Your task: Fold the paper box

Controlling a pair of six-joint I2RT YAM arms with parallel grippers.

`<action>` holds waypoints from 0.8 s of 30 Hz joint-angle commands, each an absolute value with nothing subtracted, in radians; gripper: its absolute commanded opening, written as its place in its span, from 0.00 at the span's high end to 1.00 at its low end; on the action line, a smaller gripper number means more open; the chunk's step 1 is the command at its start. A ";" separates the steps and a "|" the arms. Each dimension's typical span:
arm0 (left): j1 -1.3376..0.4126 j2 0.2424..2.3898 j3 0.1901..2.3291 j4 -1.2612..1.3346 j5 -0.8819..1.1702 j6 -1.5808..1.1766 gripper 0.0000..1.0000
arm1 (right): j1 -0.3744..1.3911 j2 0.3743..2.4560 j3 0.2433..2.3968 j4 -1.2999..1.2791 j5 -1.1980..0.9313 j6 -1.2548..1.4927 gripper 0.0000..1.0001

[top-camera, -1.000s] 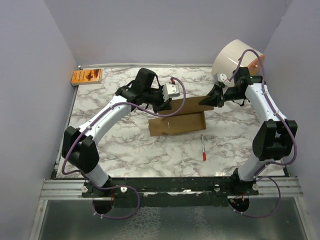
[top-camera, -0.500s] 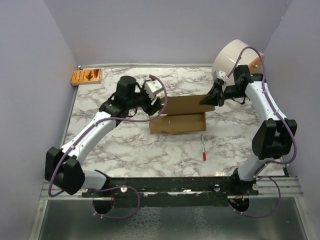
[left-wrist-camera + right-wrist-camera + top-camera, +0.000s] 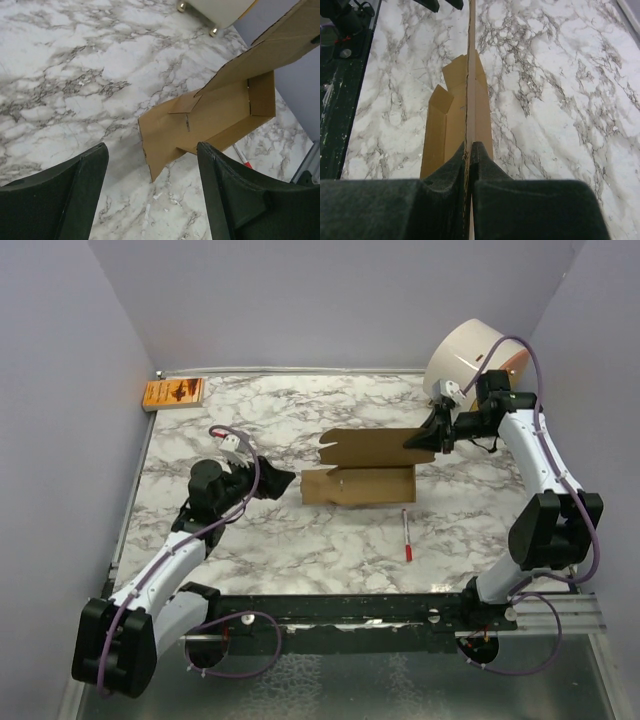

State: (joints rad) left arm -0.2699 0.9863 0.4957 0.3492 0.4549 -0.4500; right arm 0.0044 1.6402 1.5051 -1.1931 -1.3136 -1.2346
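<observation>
Marbled desk [image 3: 300, 540] ringed by lavender walls [image 3: 300, 300]. At the desk's middle lies the paper box [image 3: 360, 485], half open. The right tool [image 3: 410, 443] pinches its raised flap; the left tool [image 3: 283, 479] gapes wide, just beside it.

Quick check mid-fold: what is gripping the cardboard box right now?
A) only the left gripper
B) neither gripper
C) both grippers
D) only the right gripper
D: the right gripper is shut on the edge of the raised panel of the paper box, while the left gripper is open and clear of the cardboard.
</observation>
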 commanded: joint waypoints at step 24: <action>-0.446 1.401 0.638 0.624 0.325 -0.629 1.00 | 0.000 1.588 1.442 -1.107 -1.340 -1.221 0.99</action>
State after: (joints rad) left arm -0.4393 1.3380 0.5991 0.5327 0.3527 -0.6380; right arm 0.0044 1.6115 1.4528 -1.1290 -1.3140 -1.2263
